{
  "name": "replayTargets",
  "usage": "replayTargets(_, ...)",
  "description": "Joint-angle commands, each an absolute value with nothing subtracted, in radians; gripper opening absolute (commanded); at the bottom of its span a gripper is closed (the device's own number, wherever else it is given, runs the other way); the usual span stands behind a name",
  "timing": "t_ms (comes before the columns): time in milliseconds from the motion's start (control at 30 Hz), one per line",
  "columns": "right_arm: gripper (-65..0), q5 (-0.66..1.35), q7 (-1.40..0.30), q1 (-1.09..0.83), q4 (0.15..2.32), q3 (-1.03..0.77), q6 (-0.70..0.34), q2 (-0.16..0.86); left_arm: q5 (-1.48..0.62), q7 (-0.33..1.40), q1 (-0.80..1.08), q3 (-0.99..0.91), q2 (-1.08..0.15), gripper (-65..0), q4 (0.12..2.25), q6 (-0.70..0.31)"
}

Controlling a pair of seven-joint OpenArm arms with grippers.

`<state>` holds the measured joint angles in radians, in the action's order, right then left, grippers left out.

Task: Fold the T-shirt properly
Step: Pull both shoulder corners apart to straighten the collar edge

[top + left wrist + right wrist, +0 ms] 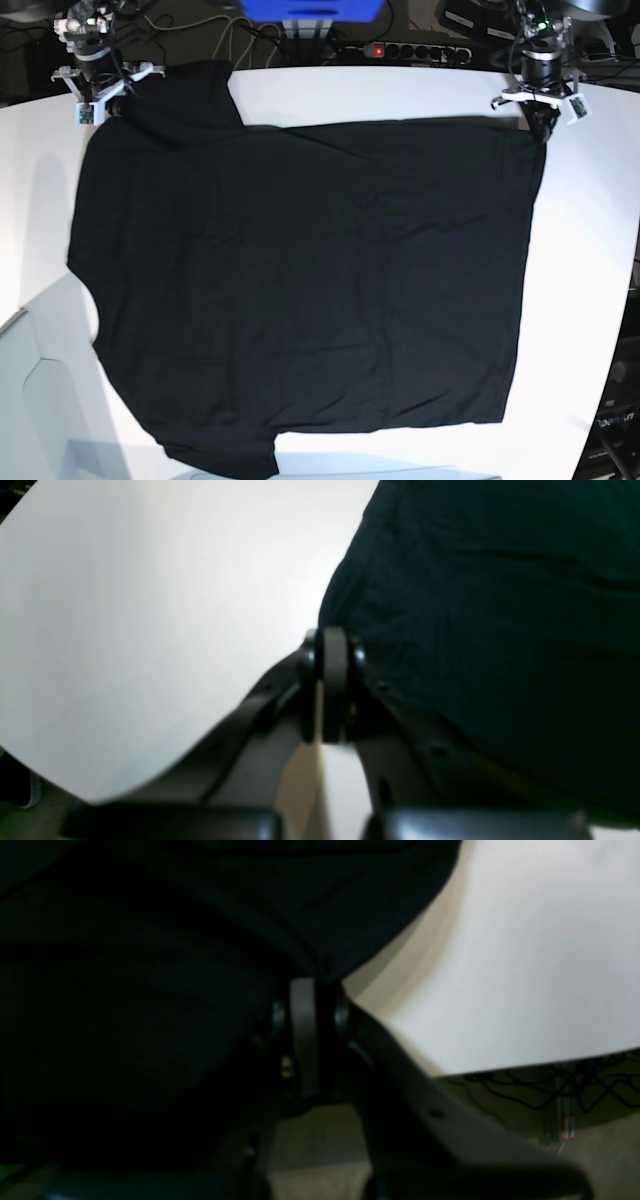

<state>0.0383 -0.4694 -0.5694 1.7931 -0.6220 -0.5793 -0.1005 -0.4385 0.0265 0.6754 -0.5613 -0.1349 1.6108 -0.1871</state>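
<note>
On white table (590,250), T-shirt (300,300) flat, left tool (543,128) and right tool (108,105) clamped on it.

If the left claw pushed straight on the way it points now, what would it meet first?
Probably the T-shirt: the left claw is shut right at its edge, with black cloth directly ahead and the white table beside it. Depth is unclear.

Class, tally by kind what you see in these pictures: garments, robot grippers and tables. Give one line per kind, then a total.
Garments: 1, the black T-shirt
Robot grippers: 2, the left gripper and the right gripper
Tables: 1, the white table
Total: 4
</note>
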Motion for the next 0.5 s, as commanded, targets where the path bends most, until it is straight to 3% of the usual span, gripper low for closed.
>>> replayTargets(0,-65.0,0.015,-0.492,-0.584,1.799,-0.633,-0.598,-0.097,-0.44,0.002,0.687,-0.57,-0.143,-64.9,1.626,-0.188)
replayTargets(467,-62.4,0.021,-0.486,-0.576,1.807,-0.679,-0.601,-0.111,-0.441,0.002,0.688,-0.575,-0.143,-64.9,1.627,-0.188)
